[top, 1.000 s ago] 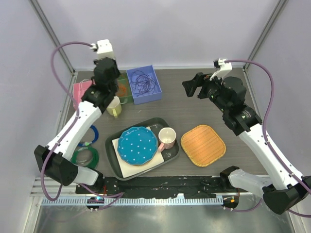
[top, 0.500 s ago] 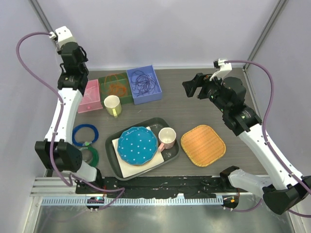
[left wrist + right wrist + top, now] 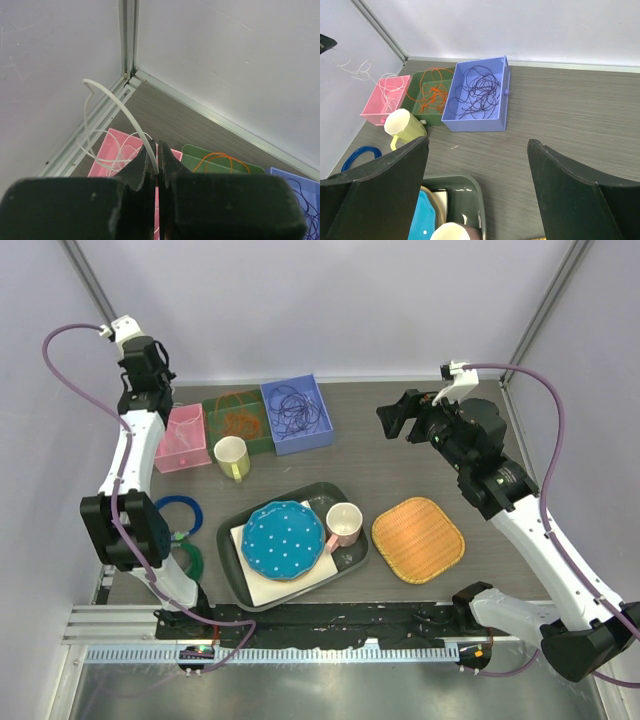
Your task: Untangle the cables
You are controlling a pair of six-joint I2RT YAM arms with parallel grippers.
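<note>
My left gripper (image 3: 158, 150) is shut on a white cable (image 3: 117, 102) and holds it high above the pink box (image 3: 114, 154) at the back left corner; the cable arches up and loops down into that box. In the top view the left gripper (image 3: 140, 370) is raised over the pink box (image 3: 182, 439). Orange cables (image 3: 238, 418) lie in the green box (image 3: 431, 95). Dark purple cables (image 3: 295, 408) lie in the blue box (image 3: 479, 95). My right gripper (image 3: 477, 165) is open and empty, above the table right of the boxes.
A yellow-green mug (image 3: 232, 456) stands in front of the boxes. A dark tray (image 3: 352, 558) holds a blue dotted plate (image 3: 283, 538) and a pink cup (image 3: 344, 524). An orange woven mat (image 3: 418, 538) lies to the right. Blue and green rings (image 3: 176, 520) lie at the left edge.
My left arm has swung from over the green box to the back left corner and come down somewhat, drawing the white cable along. The right arm has not moved.
</note>
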